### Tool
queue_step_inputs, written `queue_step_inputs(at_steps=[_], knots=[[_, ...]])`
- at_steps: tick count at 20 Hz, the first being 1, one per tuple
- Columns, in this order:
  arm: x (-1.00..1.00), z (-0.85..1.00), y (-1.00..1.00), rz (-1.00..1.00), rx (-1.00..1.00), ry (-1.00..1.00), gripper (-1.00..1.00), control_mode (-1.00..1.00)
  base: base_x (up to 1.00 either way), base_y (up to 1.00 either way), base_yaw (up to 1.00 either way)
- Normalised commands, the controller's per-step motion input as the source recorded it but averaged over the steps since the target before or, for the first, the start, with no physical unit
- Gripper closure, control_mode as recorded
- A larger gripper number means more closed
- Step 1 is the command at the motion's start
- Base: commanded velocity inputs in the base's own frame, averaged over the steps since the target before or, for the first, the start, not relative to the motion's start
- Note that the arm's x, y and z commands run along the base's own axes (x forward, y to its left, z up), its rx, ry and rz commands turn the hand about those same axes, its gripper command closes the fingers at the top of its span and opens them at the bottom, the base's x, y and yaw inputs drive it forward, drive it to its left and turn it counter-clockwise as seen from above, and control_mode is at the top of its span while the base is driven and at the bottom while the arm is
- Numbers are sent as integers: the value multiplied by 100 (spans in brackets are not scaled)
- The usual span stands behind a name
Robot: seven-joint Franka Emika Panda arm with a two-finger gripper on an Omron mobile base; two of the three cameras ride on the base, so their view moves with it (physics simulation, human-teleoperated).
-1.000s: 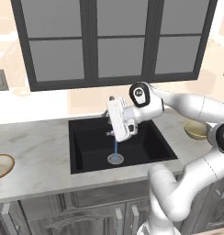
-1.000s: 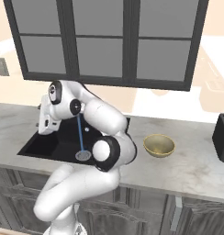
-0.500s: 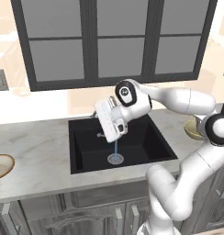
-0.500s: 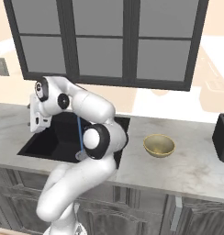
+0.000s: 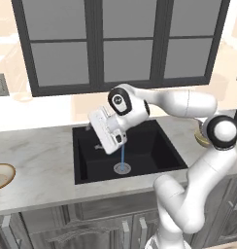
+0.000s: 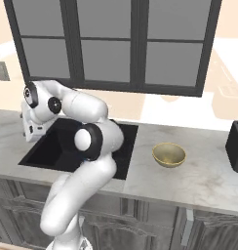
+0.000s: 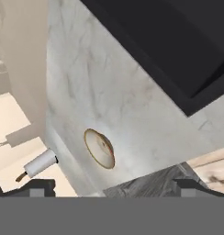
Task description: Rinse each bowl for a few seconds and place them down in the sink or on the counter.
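The gripper [image 5: 107, 131] hangs over the left half of the black sink [image 5: 154, 151], near the middle of the left base view, its fingers spread wide with nothing between them; in the hand view the 2 dark tips sit far apart at the bottom corners. A thin stream of water [image 5: 122, 156] falls to the drain just beside it.

The shallow bowl [image 5: 1, 176] lies on the counter [image 5: 42, 165] at the far left edge of the left base view, well apart from the gripper, lower and to the left. The hand view faces that way: the shallow bowl [image 7: 99, 148] shows just left of centre, low in the frame, between the finger tips' lines.

The deeper olive bowl [image 6: 168, 155] sits on the counter right of the sink, on the opposite side.

Judging from this, the shallow bowl is the likely next target, reached by travelling left and down.
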Motion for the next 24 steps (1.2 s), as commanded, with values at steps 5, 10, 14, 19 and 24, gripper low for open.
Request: queue_step_inputs(at_steps=[5,10,14,19,24], knots=[[0,0,32,8,-13,-8,-100,-100,0,0,0],[2,0,33,5,-12,-8,-100,-100,0,0,0],[0,0,32,3,-11,-8,-100,-100,0,0,0],[1,0,31,2,-9,-7,-100,-100,0,0,0],[6,0,28,2,-6,-1,-100,-100,0,0,0]])
